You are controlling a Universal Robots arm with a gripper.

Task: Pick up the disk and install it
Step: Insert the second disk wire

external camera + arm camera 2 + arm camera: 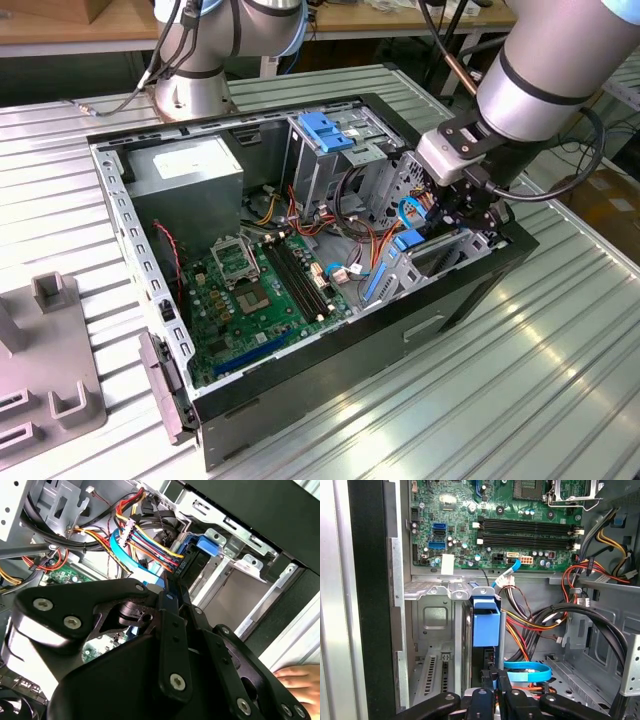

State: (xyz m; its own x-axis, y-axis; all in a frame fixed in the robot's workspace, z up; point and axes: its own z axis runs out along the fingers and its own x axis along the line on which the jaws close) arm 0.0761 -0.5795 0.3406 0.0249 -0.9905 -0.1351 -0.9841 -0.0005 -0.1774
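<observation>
Inside the open computer case (330, 330) on the ribbed metal counter (520, 380), seen in the exterior view, the gripper (462, 212) hangs low at the corner nearest the exterior view's right, just above a metal drive bay (440, 255). A bright blue piece of the disk (408, 240) sits at the mouth of that bay, close beside the fingers. The taller cage with the lighter blue clip (325, 130) stands well apart.

From the second wrist view, the gripper's black linkages reach toward the disk's blue frame (205, 545), which lies against the bay's metal rail (250, 562) among coloured cables (145, 545). A hand (300, 680) rests at the case's outer edge. Whether the fingers clamp the frame I cannot tell.

From the first wrist view, the disk (485, 625) stands edge-on in the bay beside the motherboard (495, 525), with the fingers (492, 677) drawn near together just below it. Judging from this, pickup is done and the disk looks partly seated; full insertion seems unfinished.
</observation>
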